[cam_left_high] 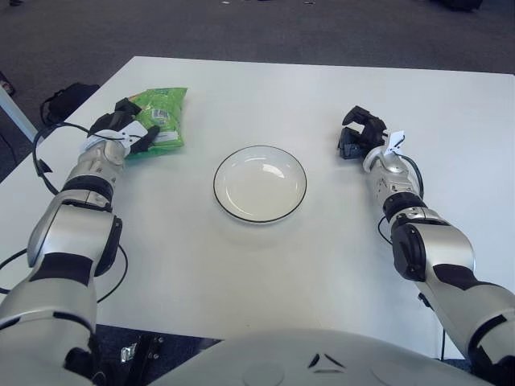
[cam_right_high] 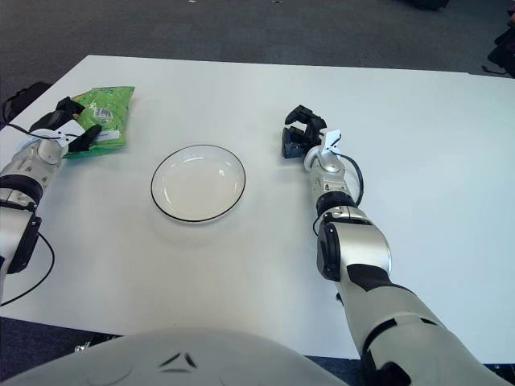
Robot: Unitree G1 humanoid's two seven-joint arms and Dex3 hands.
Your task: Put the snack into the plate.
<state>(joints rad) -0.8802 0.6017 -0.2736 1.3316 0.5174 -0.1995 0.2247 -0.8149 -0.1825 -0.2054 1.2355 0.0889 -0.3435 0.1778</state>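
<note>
The snack is a green bag point(cam_left_high: 161, 115) lying on the white table at the far left. My left hand point(cam_left_high: 125, 129) is at the bag's near-left corner, with its dark fingers spread open against that edge. The plate point(cam_left_high: 260, 183), white with a thin dark rim, sits empty in the middle of the table, about a hand's width right of the bag. My right hand point(cam_left_high: 358, 133) shows to the right of the plate, fingers loosely curved and holding nothing.
The table's left edge point(cam_left_high: 48, 153) runs close beside my left arm, with a black cable point(cam_left_high: 36, 161) looping off it. A dark bag point(cam_left_high: 68, 98) lies on the carpet beyond that edge.
</note>
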